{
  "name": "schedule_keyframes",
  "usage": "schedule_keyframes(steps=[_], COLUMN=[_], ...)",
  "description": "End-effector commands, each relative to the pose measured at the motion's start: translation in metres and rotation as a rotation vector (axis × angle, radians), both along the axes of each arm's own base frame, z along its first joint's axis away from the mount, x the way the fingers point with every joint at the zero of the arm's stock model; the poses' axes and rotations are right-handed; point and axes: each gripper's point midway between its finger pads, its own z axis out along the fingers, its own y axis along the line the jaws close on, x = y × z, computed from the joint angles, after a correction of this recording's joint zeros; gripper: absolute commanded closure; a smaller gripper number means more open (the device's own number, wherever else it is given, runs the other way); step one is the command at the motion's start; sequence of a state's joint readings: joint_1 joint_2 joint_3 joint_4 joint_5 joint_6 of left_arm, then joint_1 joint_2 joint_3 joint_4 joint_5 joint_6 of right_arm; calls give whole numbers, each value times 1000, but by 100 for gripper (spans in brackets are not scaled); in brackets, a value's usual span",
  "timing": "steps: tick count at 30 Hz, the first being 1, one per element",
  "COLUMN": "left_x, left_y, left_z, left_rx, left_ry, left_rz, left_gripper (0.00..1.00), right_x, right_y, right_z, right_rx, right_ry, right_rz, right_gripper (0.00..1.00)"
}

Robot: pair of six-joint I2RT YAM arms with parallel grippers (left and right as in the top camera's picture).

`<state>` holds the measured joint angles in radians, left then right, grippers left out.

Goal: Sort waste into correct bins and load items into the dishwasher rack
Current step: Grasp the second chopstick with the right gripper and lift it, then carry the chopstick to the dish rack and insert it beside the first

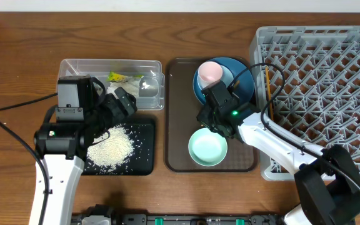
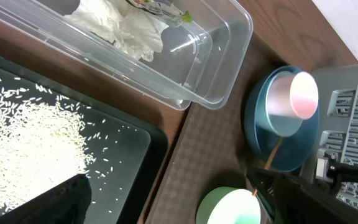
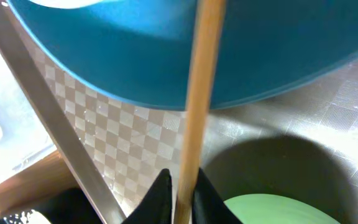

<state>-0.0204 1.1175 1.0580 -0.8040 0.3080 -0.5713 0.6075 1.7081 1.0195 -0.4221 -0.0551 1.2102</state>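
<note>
Toward the table's left edge, the clear tub (image 1: pixel 105 61) holds the crumpled tissue (image 2: pixel 126 28) and the snack wrapper (image 1: pixel 122 77). Nearer the front edge, the black tray (image 1: pixel 144 150) carries the heap of rice (image 1: pixel 110 149). The left claw (image 1: pixel 125 103) hovers between the two with its jaws wide and empty.

At table centre, the brown serving tray (image 1: pixel 177 125) bears the blue plate (image 1: pixel 230 65) with the pink cup (image 1: pixel 209 72) on it, and the mint-green bowl (image 1: pixel 207 148) in front. The right claw (image 3: pixel 178 199) is closed narrowly on a wooden chopstick (image 3: pixel 201 93), pinching its lower end between plate and bowl. The grey rack (image 1: pixel 330 75) fills the right edge.

The step in hand is judged to be carrying the chopstick to the rack. A firm pinch and a straight lift clear of the plate rim, before swinging right, should spare the cup.

The right wrist view best shows the pinch, while overhead the wrist hides it. Only the overhead view shows the whole rack. The left wrist view best shows the tissue.
</note>
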Motion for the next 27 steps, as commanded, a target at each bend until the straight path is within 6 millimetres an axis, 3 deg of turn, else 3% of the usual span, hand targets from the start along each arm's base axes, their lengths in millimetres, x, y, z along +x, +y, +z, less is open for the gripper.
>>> schedule_keyframes(steps=[1, 7, 15, 21, 27], left_x=[2, 2, 2, 2, 2], left_y=[2, 2, 2, 2, 2], left_z=[3, 3, 3, 3, 3], left_rx=[12, 12, 12, 12, 12], left_ry=[-12, -12, -12, -12, -12], left_rz=[-3, -3, -3, -3, -3], left_gripper=[4, 4, 4, 4, 4], right_x=[2, 3, 5, 3, -3], right_y=[6, 7, -4, -26, -59], right_z=[6, 18, 56, 90, 114], right_rx=[8, 17, 15, -46, -172], right_ry=[-18, -50, -143, -241, -325], right_rz=[19, 38, 23, 21, 165], right_gripper=[93, 97, 99, 99, 99])
